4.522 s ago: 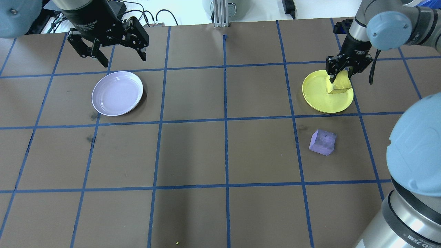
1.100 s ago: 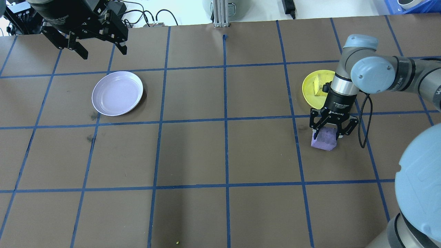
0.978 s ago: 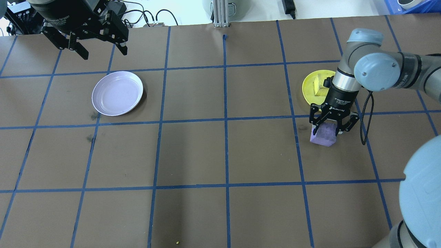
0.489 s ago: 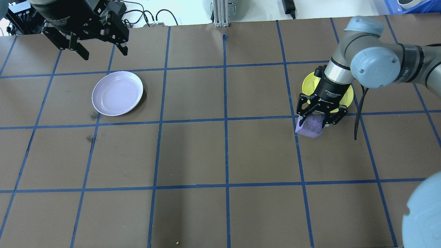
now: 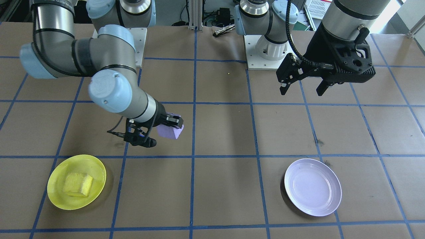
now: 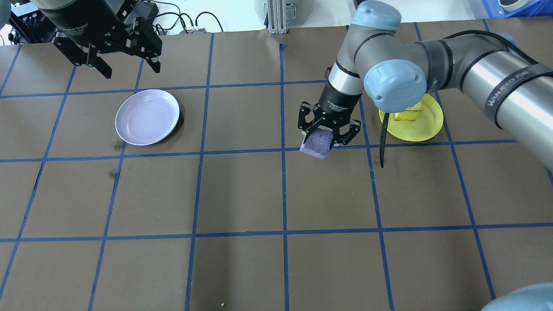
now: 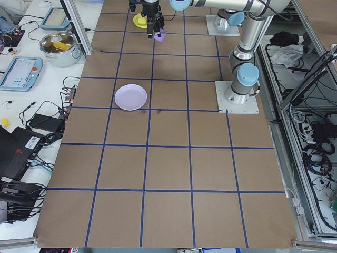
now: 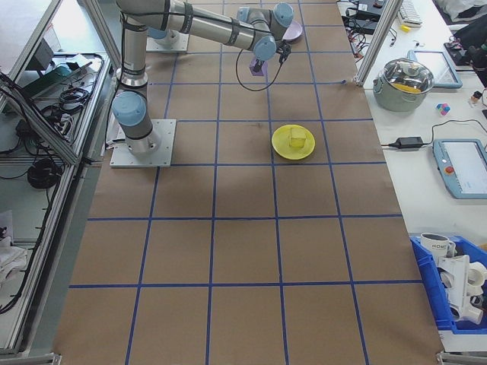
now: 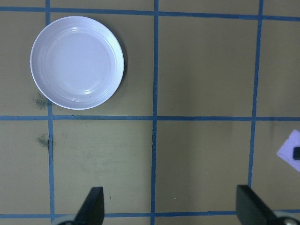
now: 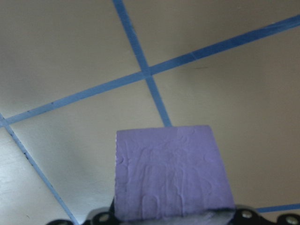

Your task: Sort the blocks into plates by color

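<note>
A brown tabletop crossed by blue tape lines. Just right of centre in the overhead view, the right gripper clamps a purple block, carried clear of the surface. At right, a yellow block sits in a yellow plate. At left lies a lavender plate with nothing in it. In the upper left corner, the left gripper hangs with its fingers spread wide.

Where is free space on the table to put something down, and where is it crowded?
Free: the squares between the lavender plate and the right gripper holding the purple block, and the whole near rows. Crowded: around the yellow plate with its yellow block.
</note>
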You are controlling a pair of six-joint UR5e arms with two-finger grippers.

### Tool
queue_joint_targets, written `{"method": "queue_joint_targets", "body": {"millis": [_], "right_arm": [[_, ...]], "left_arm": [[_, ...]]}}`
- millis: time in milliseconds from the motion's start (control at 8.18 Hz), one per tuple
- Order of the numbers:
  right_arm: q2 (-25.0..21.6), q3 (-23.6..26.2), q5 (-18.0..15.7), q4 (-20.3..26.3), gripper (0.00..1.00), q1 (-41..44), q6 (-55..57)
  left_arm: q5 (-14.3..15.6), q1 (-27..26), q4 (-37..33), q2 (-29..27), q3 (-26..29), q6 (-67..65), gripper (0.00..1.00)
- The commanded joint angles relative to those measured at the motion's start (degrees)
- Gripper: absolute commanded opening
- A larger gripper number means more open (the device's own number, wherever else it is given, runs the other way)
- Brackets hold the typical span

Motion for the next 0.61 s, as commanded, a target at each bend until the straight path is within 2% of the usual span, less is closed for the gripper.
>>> {"method": "queue_joint_targets", "body": {"millis": [0,122,367,489], "right_arm": [[5.73,-0.34,1.34,-13.08,0.00,8.35,10.62],[8.62,-1.22,1.25,-17.04,0.00,11.16,13.44],[11.11,-3.06,1.25,-17.00,0.00,12.42,14.08],[11.02,-2.90,1.17,-16.56,0.23,12.86,14.25]], "left_arm": [[0.02,-0.01,0.19,-0.06,-0.32,0.00,1.00],[0.11,-0.01,0.19,-0.67,-0.41,0.00,1.00],[0.11,-0.09,0.19,-0.85,-0.41,0.00,1.00],[0.11,-0.10,0.19,-1.38,-0.41,0.00,1.00]]}}
